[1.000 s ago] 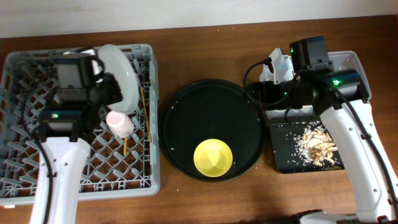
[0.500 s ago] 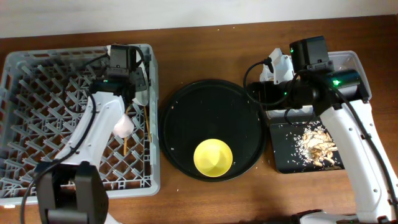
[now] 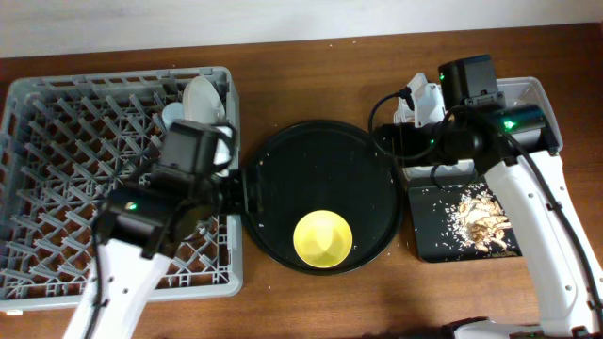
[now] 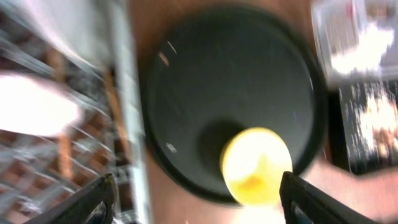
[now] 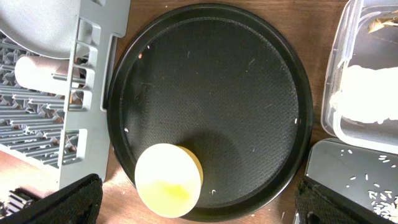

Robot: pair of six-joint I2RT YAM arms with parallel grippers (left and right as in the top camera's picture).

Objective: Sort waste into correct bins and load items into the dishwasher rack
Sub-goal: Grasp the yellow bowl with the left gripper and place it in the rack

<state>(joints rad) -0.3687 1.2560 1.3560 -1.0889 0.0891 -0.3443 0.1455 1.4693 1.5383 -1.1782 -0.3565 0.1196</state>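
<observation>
The grey dishwasher rack [image 3: 57, 188] fills the left side, with the pale plate [image 3: 203, 99] standing on edge at its far right corner. The pink cup [image 5: 43, 71] lies inside near the rack's right wall. The yellow bowl [image 3: 323, 238] sits on the near part of the round black tray [image 3: 320, 151]. My left gripper [image 3: 247, 186] hangs open and empty over the rack's right wall, level with the tray's left rim. In its blurred wrist view the bowl [image 4: 255, 165] lies ahead of the left gripper [image 4: 199, 205]. My right gripper [image 5: 199, 208] stays open and empty beside the tray's right rim.
At the right, the clear tub [image 5: 339, 87] holds the white napkin [image 5: 373, 93]. In front of it the black rectangular tray [image 3: 433, 235] carries beige food scraps [image 3: 480, 217]. Rice grains speckle the round tray. Bare brown tabletop [image 3: 283, 301] runs along the near edge.
My left gripper has opened and let go of the plate, which now stands in the rack. The left arm has swung from the rack's far corner toward the round tray. The right arm is still.
</observation>
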